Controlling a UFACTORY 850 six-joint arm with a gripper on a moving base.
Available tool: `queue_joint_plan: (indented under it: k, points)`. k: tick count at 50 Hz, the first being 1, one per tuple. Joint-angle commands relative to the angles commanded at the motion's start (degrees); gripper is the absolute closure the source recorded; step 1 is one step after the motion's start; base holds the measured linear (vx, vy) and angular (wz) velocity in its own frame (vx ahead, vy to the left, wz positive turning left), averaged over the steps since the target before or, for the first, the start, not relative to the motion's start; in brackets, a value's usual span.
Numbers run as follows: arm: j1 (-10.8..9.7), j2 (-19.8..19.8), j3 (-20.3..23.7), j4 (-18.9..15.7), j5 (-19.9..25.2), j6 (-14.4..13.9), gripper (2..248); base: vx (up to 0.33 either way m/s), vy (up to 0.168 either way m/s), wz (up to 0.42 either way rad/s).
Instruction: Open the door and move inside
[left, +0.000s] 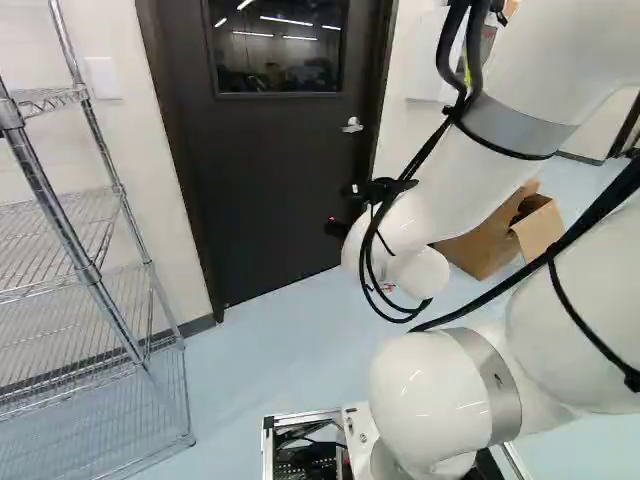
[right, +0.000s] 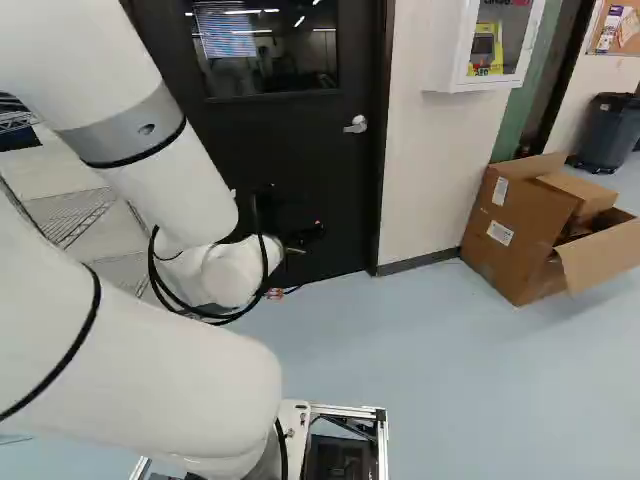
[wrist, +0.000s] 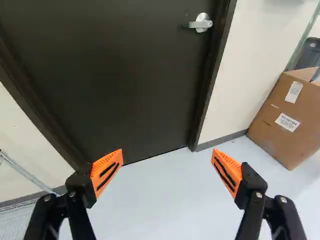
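Over at the left of the left base view there's a shiny wire rack (left: 68, 230). Then the door (left: 270, 180), flat, dark, shut in its frame, ahead of the claw (right: 308, 234), whose ridged orange pads (wrist: 106, 172) stand wide apart, gripping nothing. The smooth metal lever handle (right: 355, 124) is right of the claw in the right base view; farther right, a boxy cardboard carton (right: 520, 230), flaps open.

door (right: 345, 190): plain dark slab, upright and totally shut, sat around 12 o'clock in both base views | window (right: 265, 50): glassy, kinda shiny, at the door's 12 | handle (wrist: 201, 23): silver lever, pretty much level, at the door's 3, tip pointing to 9
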Motion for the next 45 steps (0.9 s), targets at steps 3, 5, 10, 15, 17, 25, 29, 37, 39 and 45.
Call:
queue_joint_plan:
  k: [3, 5, 10, 15, 17, 25, 29, 37, 39, 45]
  points:
    - [0.0, 0.0, 0.0, 0.0, 0.0, 0.0, 3, 0.163, -0.002, -0.021]
    - [0.0, 0.0, 0.0, 0.0, 0.0, 0.0, 3, 0.151, 0.003, -0.019]
    - [0.0, 0.0, 0.0, 0.0, 0.0, 0.0, 3, 0.151, -0.001, -0.017]
    - [0.0, 0.0, 0.0, 0.0, 0.0, 0.0, 3, 0.141, 0.001, -0.02]
    - [0.0, 0.0, 0.0, 0.0, 0.0, 0.0, 3, 0.141, 0.0, -0.017]
    - [0.0, 0.0, 0.0, 0.0, 0.0, 0.0, 3, 0.137, 0.0, -0.016]
    - [0.0, 0.0, 0.0, 0.0, 0.0, 0.0, 3, 0.133, 0.004, -0.014]
    - [0.0, 0.0, 0.0, 0.0, 0.0, 0.0, 3, 0.136, 0.0, -0.018]
    - [0.0, 0.0, 0.0, 0.0, 0.0, 0.0, 3, 0.127, 0.0, -0.014]
    - [0.0, 0.0, 0.0, 0.0, 0.0, 0.0, 3, 0.134, -0.001, -0.017]
